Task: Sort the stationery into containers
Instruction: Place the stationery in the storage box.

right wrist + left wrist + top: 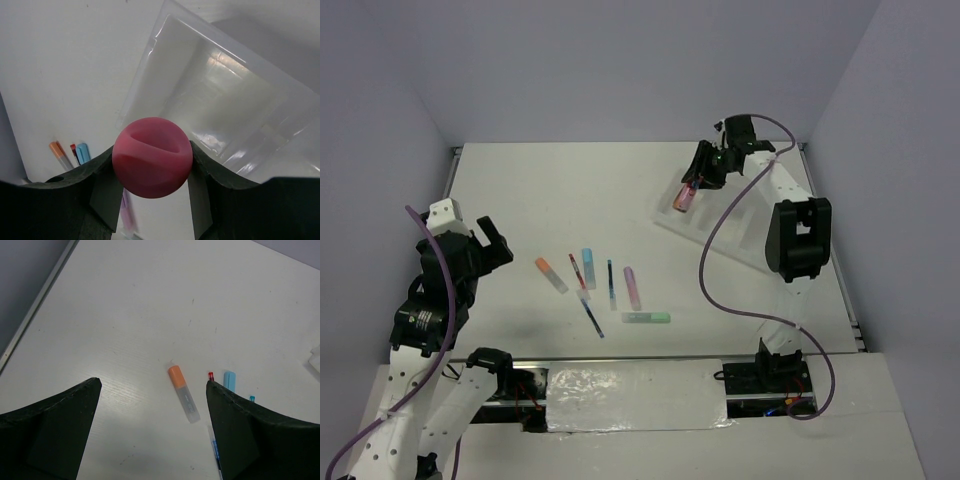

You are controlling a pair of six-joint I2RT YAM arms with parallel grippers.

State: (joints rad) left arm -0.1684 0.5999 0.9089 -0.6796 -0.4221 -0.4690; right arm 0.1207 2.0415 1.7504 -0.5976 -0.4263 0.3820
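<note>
At my right wrist the cap hides its cylinder; past the cap the tray is cropped, a marker blurred.

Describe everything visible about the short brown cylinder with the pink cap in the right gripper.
The short brown cylinder with pink cap is clamped between the right gripper's black fingers, held off the white table. Its body looks brownish and tilted in the top view. The wrist view shows the cap as rounded, smooth pink with a curved groove. It hangs by one end of the long white translucent plastic tray, touching only the fingers.
</note>
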